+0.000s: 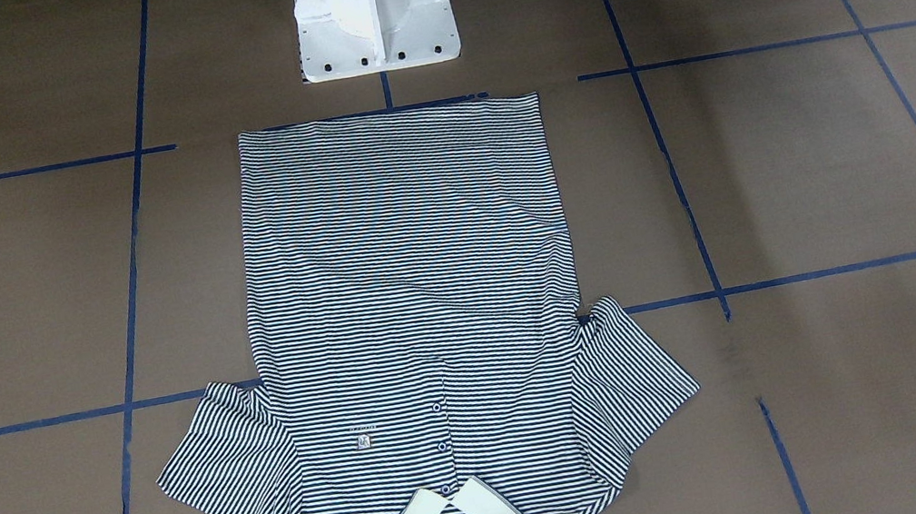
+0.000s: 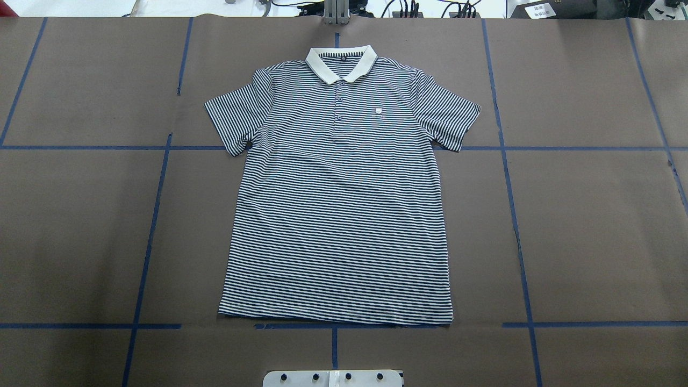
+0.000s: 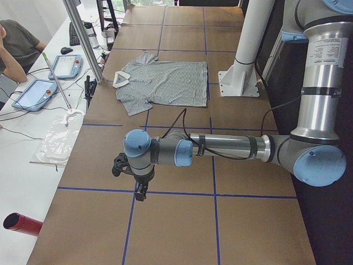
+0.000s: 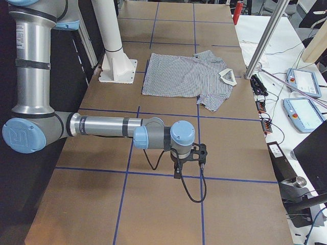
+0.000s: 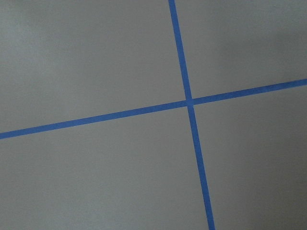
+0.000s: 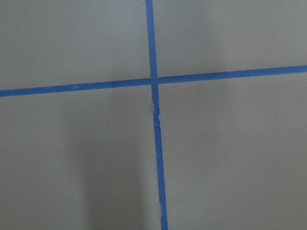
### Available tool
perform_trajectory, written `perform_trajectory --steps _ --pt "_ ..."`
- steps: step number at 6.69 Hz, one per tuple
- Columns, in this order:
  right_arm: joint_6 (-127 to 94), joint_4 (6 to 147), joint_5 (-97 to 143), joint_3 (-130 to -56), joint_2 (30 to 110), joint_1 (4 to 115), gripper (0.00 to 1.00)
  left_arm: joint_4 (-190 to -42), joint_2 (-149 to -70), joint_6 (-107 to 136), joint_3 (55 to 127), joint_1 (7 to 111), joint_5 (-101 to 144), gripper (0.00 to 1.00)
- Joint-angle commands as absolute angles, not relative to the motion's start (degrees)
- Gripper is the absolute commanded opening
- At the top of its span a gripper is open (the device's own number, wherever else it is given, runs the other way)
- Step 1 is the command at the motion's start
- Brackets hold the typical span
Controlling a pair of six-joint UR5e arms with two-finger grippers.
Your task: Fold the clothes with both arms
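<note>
You have wide, bare counter [image 2: 591,226] on both sides of the shirt [image 2: 336,204], which lies flat and low in the middle. At its hem the white pedestal [image 1: 373,8] stands just beside the cloth. Past the collar a metal post [image 3: 83,38] rises at the counter's edge. The left tool [image 3: 141,193] and right tool [image 4: 177,172] hang over the counter's ends, well apart from the shirt.

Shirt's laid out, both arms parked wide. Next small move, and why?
Probably bring the left gripper and right gripper in to the sides of the polo shirt. It lies flat, face up and unfolded, while both grippers hang over bare table, well off the cloth.
</note>
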State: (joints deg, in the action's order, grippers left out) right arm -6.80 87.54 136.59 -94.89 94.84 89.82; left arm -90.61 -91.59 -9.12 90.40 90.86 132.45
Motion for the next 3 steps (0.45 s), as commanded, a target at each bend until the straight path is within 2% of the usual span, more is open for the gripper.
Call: perform_trajectory --steps 1,3 --pt "-7.0 87.5 136.6 -94.8 94.1 89.8 1.0 -90.7 -91.7 -9.1 90.8 90.9 132.5 1.0" --pt "-6.7 87.5 137.3 -95.4 90.4 89.2 1.0 -90.8 -93.9 -9.1 91.8 90.6 130.7 1.0"
